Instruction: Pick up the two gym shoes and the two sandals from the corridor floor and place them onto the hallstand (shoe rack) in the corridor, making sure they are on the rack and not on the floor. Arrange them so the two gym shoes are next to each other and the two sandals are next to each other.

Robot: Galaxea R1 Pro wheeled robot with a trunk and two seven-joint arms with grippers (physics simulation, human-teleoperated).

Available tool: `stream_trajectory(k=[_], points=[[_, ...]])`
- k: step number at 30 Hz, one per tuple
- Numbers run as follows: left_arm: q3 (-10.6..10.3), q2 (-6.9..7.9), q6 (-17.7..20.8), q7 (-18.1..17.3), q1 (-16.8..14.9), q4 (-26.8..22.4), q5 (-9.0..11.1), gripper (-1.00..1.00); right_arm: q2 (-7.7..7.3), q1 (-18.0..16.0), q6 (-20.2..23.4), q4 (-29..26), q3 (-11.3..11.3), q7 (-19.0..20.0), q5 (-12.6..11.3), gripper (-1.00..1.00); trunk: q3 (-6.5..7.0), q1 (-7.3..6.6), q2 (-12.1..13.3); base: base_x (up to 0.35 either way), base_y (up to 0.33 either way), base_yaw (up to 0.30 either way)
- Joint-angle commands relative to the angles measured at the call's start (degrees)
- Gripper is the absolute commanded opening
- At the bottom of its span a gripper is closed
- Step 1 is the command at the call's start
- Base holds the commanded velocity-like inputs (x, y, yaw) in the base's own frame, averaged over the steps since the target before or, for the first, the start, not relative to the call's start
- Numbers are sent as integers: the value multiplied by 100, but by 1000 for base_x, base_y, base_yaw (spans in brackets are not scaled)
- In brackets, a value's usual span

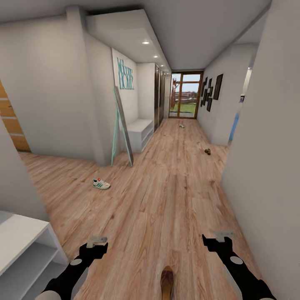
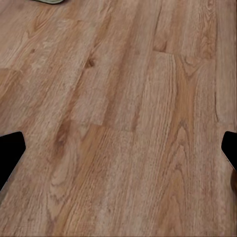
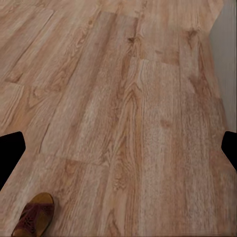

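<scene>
One white gym shoe (image 1: 101, 183) with green stripes lies on the corridor floor (image 1: 166, 200) ahead to the left. Far down the corridor is a small pale thing (image 1: 181, 125), too small to name. One brown sandal (image 1: 167, 283) lies close in front of me between my arms, and the right wrist view catches this sandal (image 3: 34, 216) too. The other sandal (image 1: 207, 151) is further off near the right wall. The hallstand (image 1: 25, 246), light grey with open shelf levels, stands beside my left arm. My left gripper (image 1: 96, 243) and right gripper (image 1: 217, 241) hang open over bare planks.
A mirror (image 1: 123, 127) leans against the left wall corner. Behind it a white bench (image 1: 139, 130) with cubbies sits in an alcove. The right wall (image 1: 266, 158) runs close along my right arm. A glass door (image 1: 185, 100) closes the corridor's far end.
</scene>
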Motion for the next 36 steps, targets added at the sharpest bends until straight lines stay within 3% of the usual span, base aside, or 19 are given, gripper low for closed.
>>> stream_trajectory(k=[1,16,36], points=[[11,0,-17,-8,-2,3,-8,100,2,-5,-19,6,-5,2,0,100,-6,0,-2,78,0,-255],[25,7,-18,-8,5,3,8,100,10,-5,-19,6,2,2,0,100,-6,0,-2,18,22,-66],[29,9,-25,-8,6,5,9,100,27,-5,-26,11,4,2,5,100,-6,0,-2,0,224,-92]])
